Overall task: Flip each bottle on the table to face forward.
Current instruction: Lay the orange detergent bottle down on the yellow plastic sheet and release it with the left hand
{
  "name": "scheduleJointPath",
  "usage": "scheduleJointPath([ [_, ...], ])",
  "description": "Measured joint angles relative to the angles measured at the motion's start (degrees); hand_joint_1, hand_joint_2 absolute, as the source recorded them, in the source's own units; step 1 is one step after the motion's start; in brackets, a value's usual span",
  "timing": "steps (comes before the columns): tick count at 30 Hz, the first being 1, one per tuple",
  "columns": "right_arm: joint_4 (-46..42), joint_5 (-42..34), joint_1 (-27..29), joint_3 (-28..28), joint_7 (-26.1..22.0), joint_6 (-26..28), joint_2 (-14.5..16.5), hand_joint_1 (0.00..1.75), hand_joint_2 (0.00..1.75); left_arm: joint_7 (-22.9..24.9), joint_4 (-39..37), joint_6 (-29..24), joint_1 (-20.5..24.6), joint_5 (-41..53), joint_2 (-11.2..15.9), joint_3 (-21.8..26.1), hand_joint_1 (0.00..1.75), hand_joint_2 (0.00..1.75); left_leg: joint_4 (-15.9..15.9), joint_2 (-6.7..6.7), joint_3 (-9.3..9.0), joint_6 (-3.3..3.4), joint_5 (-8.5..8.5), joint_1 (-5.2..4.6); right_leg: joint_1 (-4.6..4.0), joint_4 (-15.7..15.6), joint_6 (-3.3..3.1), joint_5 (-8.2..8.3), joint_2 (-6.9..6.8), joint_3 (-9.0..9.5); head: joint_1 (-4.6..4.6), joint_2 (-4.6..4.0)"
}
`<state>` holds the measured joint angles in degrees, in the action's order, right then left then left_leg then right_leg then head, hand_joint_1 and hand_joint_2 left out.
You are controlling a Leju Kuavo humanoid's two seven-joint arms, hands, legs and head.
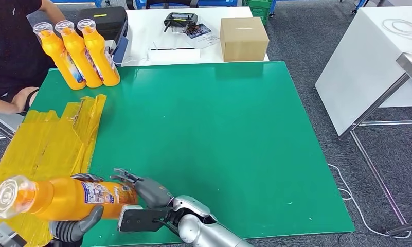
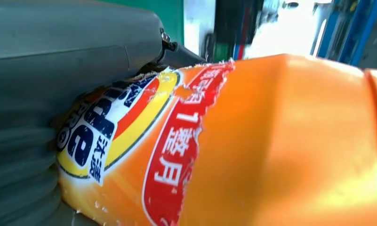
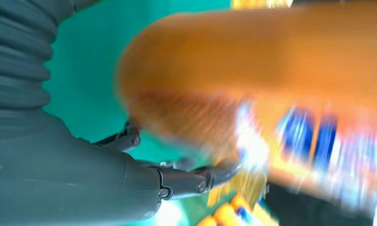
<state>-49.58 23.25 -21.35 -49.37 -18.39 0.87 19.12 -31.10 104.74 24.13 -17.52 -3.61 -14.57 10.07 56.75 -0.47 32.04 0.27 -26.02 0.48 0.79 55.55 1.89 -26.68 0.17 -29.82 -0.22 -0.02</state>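
One hand had it: the left hand (image 1: pixel 72 228) gripped the orange plastic labelled bottle (image 1: pixel 65 198) sideways above the green table (image 1: pixel 219 144). Three orange bottles (image 1: pixel 80 51) stood together at the far left corner.

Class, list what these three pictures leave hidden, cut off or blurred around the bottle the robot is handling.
- Held bottle, right wrist view: motion blur makes its label unreadable.
- Left hand, head view: cut off by the bottom edge, and the bottle hides its fingers.
- Left wrist view: the bottle is too close, so cap and base fall outside.
- Right hand: whether it touches is unclear.
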Motion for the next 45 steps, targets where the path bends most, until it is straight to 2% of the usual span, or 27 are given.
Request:
scheduleJointPath([
  [7,-12.16,-0.24,4.8,9.5,0.22,-2.43,-2.39,0.0,0.0,-2.21,0.52,-13.92,4.88,16.57,-0.53,8.29,1.75,1.75,0.0,-0.01,0.0,0.0,0.01,0.0,-0.01,0.0,0.0,0.0,0.0,0.02,-0.01,0.0],
  [12,-20.11,-2.2,6.46,14.06,0.26,-3.84,-4.23,0.0,0.0,-3.04,0.23,-30.23,9.57,37.45,-0.49,15.06,1.75,1.75,0.0,-0.01,0.0,0.0,0.02,0.0,0.0,0.01,0.0,0.01,0.0,0.03,-0.01,0.0],
  [14,-22.44,-2.87,6.81,15.18,0.14,-4.15,-4.85,0.0,0.0,-1.8,-0.3,-35.12,10.9,45.08,-0.2,16.92,1.75,1.75,0.0,0.0,-0.01,0.01,0.02,0.0,0.0,0.01,0.0,0.01,0.01,0.03,-0.02,0.0],
  [18,-25.7,-4.37,7.41,16.54,-0.59,-4.53,-6.04,0.0,0.0,4.34,-4.36,-41.71,12.46,60.54,1.81,17.96,1.75,1.75,0.01,-0.01,0.0,0.01,0.02,-0.01,0.01,0.01,0.0,0.0,0.0,0.0,-0.01,0.0],
  [24,-28.26,-5.43,7.66,17.62,-1.06,-4.95,-7.32,0.0,0.0,9.71,-11.95,-45.03,14.11,69.92,5.01,17.68,1.75,1.75,0.01,0.03,0.0,0.0,0.02,0.0,0.0,0.01,0.0,0.0,0.03,0.0,-0.01,0.0],
  [28,-28.44,-6.25,7.21,17.81,-1.45,-5.28,-7.77,0.0,0.0,13.44,-19.67,-46.25,14.62,77.58,8.05,15.18,1.75,1.75,0.0,0.03,0.0,0.0,0.02,0.0,0.0,0.01,0.0,0.01,0.03,0.0,-0.02,0.0],
  [31,-28.43,-6.56,6.72,17.83,-1.65,-5.44,-7.96,0.0,0.0,14.37,-24.72,-47.04,14.89,79.26,9.52,13.2,1.75,1.75,0.0,0.03,0.01,0.0,0.02,0.0,0.0,0.02,0.0,0.01,0.03,0.0,-0.01,0.0],
  [37,-28.14,-6.95,6.09,17.85,-1.82,-5.57,-8.13,0.0,0.0,14.49,-29.79,-46.32,15.81,80.57,11.68,10.6,1.75,1.75,0.0,0.02,0.0,0.0,0.02,-0.02,0.02,0.02,0.0,0.0,0.02,0.03,-0.02,0.0],
  [41,-26.93,-7.94,4.78,17.85,-2.42,-6.17,-8.12,0.0,1.75,11.23,-33.97,-44.32,16.55,78.64,14.01,8.38,0.02,1.75,-0.03,-0.06,-0.12,-0.04,0.05,-0.01,0.01,0.03,-0.01,0.0,-0.03,0.18,-0.03,0.0],
  [43,-25.66,-8.68,3.63,17.85,-2.71,-6.6,-8.11,0.0,1.75,8.61,-36.34,-43.33,17.08,76.3,15.58,7.38,0.0,1.75,-0.05,-0.1,-0.24,-0.08,0.08,0.0,0.0,0.05,-0.02,-0.01,-0.07,0.31,-0.04,0.0],
  [45,-24.04,-9.4,2.31,17.85,-2.9,-6.93,-8.1,0.0,1.75,6.4,-38.45,-42.46,17.47,74.1,17.09,6.37,0.0,0.87,-0.07,-0.1,-0.38,-0.12,0.1,0.01,-0.01,0.09,-0.04,-0.02,-0.08,0.44,-0.05,0.0],
])
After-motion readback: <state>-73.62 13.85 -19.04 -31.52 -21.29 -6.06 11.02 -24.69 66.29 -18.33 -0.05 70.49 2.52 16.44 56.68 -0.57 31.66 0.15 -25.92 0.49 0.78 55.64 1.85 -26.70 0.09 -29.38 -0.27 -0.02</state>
